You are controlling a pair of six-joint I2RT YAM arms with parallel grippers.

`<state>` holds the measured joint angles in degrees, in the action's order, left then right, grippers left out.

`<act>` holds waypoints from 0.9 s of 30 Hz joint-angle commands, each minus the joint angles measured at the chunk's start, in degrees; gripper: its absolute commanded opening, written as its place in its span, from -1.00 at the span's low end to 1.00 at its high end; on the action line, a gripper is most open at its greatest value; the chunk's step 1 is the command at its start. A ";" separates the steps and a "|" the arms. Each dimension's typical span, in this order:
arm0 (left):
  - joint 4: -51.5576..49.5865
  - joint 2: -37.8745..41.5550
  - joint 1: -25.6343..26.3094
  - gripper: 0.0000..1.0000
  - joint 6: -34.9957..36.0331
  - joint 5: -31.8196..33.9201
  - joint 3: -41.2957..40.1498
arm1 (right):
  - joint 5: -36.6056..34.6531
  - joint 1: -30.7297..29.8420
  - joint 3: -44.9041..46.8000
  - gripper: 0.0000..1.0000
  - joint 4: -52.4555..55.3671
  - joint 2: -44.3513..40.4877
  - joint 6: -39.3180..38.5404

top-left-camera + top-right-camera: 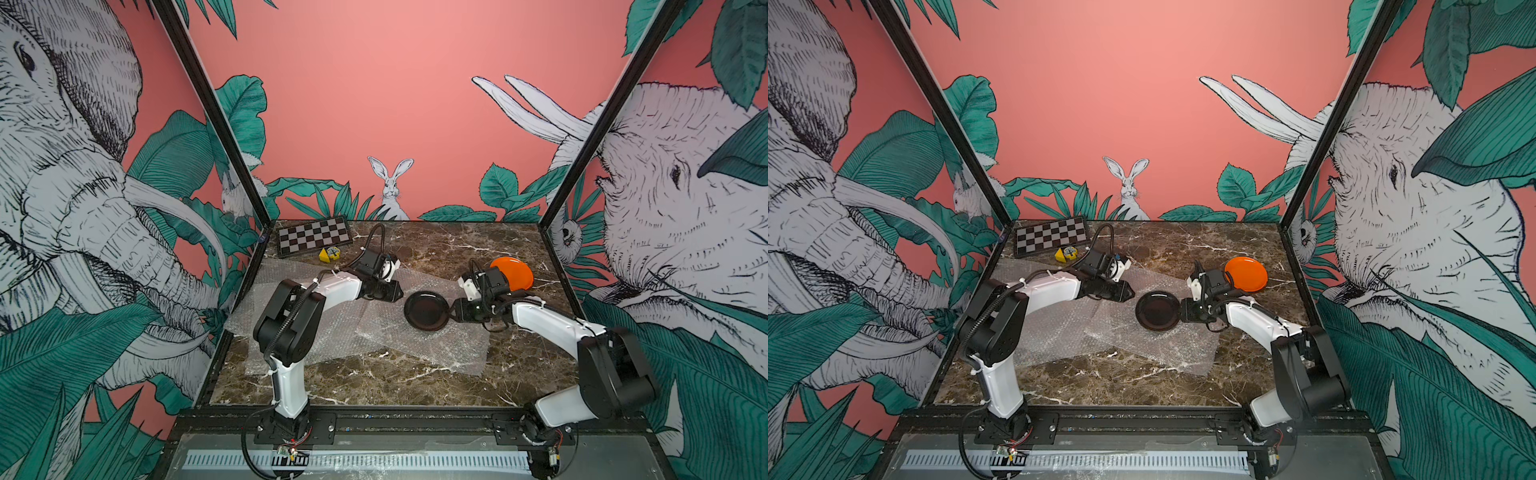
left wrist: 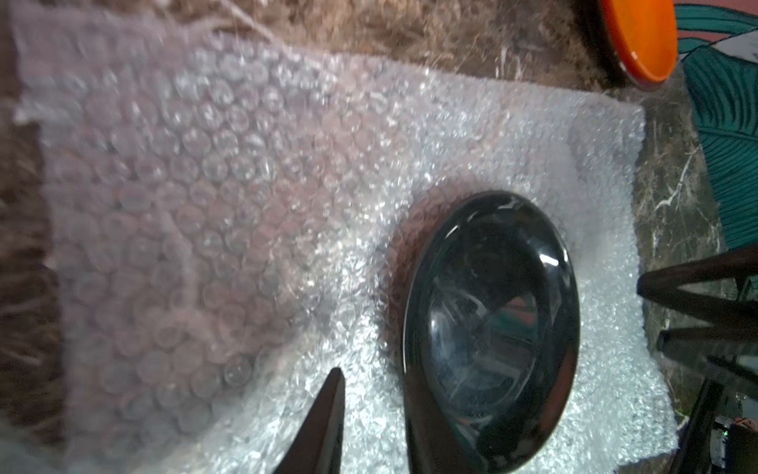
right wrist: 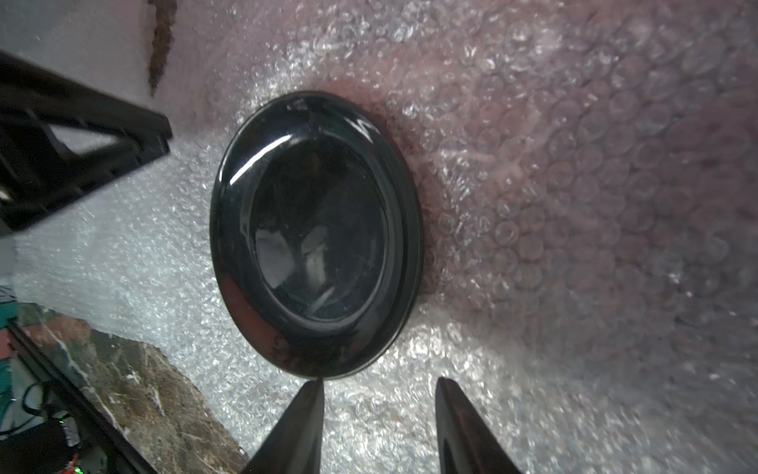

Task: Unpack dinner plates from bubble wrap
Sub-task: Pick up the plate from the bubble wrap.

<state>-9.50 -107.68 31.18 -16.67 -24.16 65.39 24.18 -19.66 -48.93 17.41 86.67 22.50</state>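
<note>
Black plate (image 1: 427, 311) lies flat — hollow up (on bubble wrap (image 1: 436, 345)).

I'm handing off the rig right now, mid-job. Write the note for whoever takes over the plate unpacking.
Left gripper: jaws open, empty, over the wrap, left of the black plate.
Right gripper: jaws open, empty, tips just short of the black plate's rim.
Black plate: bare, lying on the spread wrap mid-table.
Orange plate: bare, on the table, far right.
Red plate: not seen in any view.
Done: black and orange unwrapped.
Left: lift black off the wrap; locate the red one, perhaps under the wrap.
</note>
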 commanded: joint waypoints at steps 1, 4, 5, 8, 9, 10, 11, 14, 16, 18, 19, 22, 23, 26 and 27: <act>3.69 1.73 1.54 -0.43 -3.55 -2.34 -2.54 | 4.18 1.73 -2.34 -0.13 -3.00 3.28 1.08; 5.15 1.55 2.30 -0.44 -4.33 -2.79 -3.84 | 5.70 2.84 -3.66 -0.18 -4.27 6.86 1.88; 5.19 1.58 2.40 -0.45 -4.34 -2.61 -4.14 | 5.95 3.04 -3.95 -0.19 -4.58 7.55 2.09; 5.19 1.63 2.48 -0.46 -4.26 -2.13 -4.79 | 7.01 3.38 -4.67 -0.23 -5.49 9.61 2.45; 5.10 1.60 2.44 -0.47 -4.19 -2.09 -4.81 | 7.18 3.47 -4.75 -0.23 -5.71 10.10 2.54; 5.03 1.52 2.46 -0.47 -4.08 -2.07 -4.83 | 7.48 3.49 -4.71 -0.24 -6.03 10.49 2.59; 4.95 1.29 2.46 -0.49 -3.97 -2.24 -4.73 | 7.95 3.62 -4.70 -0.26 -6.38 10.83 2.62; 4.66 0.83 2.46 -0.56 -3.90 -2.36 -4.53 | 8.76 3.81 -4.36 -0.29 -7.38 11.42 3.12; 4.61 0.75 2.48 -0.59 -3.83 -2.29 -4.56 | 9.16 3.91 -4.21 -0.31 -7.96 11.66 3.21; 4.35 0.73 2.47 -0.62 -3.59 -2.20 -4.46 | 10.17 3.99 -4.03 -0.34 -8.59 12.08 3.40; 4.22 0.66 2.44 -0.64 -3.48 -2.19 -4.48 | 10.35 4.01 -3.99 -0.35 -8.92 12.31 3.51; 3.87 0.40 2.47 -0.67 -3.31 -2.17 -4.48 | 10.62 4.16 -3.83 -0.36 -9.35 13.20 3.93; 3.74 0.27 2.50 -0.67 -3.31 -2.13 -4.48 | 10.62 4.15 -3.72 -0.36 -9.56 13.49 4.04; 3.41 0.17 2.48 -0.69 -3.20 -1.94 -4.56 | 10.66 4.35 -3.47 -0.36 -10.07 13.96 4.22; 3.37 0.15 2.46 -0.70 -3.16 -1.77 -4.63 | 10.71 4.29 -3.37 -0.36 -10.04 14.03 4.15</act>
<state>-5.61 -107.68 33.67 -19.94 -26.04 61.34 33.74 -15.68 -52.58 8.99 100.12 26.44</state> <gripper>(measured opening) 0.154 0.318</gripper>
